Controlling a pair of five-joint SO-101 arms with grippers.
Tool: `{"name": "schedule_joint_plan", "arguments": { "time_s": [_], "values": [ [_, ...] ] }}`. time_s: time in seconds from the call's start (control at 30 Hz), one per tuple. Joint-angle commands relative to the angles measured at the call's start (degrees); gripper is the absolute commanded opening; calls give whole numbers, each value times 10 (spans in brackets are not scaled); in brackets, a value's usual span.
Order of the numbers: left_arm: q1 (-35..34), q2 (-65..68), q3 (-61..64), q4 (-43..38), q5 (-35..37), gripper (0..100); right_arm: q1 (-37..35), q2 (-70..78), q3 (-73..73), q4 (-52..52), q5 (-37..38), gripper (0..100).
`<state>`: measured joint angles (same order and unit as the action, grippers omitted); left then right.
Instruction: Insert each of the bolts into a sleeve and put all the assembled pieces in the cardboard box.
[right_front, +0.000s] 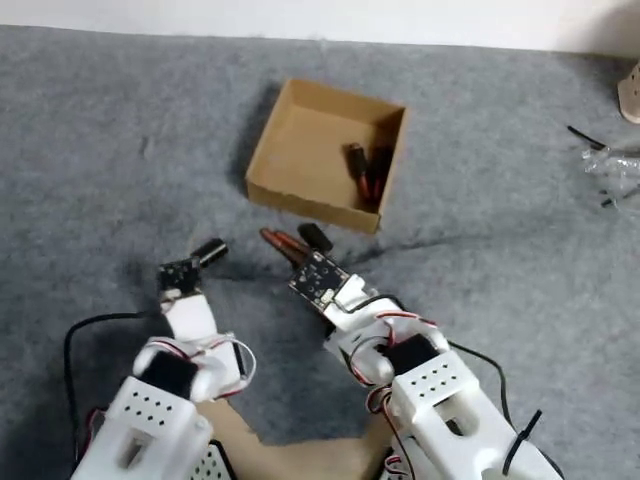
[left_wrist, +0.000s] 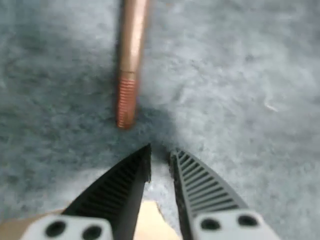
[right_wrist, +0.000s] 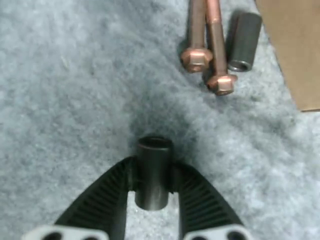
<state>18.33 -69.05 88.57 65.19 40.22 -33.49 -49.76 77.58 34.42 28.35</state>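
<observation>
Two end effectors are at work over the grey surface (right_front: 110, 140), and we record each in turn.

In the high view the right end effector (right_wrist: 151, 167) stands near the centre of the scene. Its jaws are closed on a dark sleeve (right_wrist: 154, 172), gripped across its body with the open bore pointing away from the wrist. The sleeve is held off to the near side of the other parts and apart from them.

The left end effector (left_wrist: 161, 152) stands at the near left in the high view. Its jaws are narrow, with only a slim gap at the tips and nothing between them. Just ahead of it lies a copper threaded end (left_wrist: 125, 107), not touching the tips.

We count two copper bolts (right_wrist: 207, 45) lying side by side on the surface, just short of the near wall of the cardboard box (right_front: 300, 150). Their hexagonal flanged heads point toward the right end effector. A loose sleeve (right_wrist: 243, 42) lies just beside them on the right, parallel to them.

The box sits at far centre, open at the top. Assembled pieces (right_front: 366, 170), dark and coppery, lie inside against its right wall. We cannot fix their number with certainty.

A clear plastic bag (right_front: 608, 165) lies at the far right edge, well apart from the work.
</observation>
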Motion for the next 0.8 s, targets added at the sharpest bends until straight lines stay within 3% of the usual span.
{"name": "schedule_joint_plan", "arguments": {
  "time_s": [0.0, 0.17, 0.47, 0.63, 0.77],
  "values": [
    [74, 2, -13, 10, -3, 88, -10, -13, -8, -18, 8, 5],
    [103, 2, -33, 6, -5, 88, -10, -13, -8, -18, 8, 5],
    [-21, 1, -52, -149, -7, 91, -10, -13, -8, -18, 8, 5],
    [-29, 1, -87, -149, -181, 91, -10, -13, -8, -18, 8, 5],
    [-47, 1, -138, -126, -200, 91, -10, -13, -8, -18, 8, 5]
  ]
}}
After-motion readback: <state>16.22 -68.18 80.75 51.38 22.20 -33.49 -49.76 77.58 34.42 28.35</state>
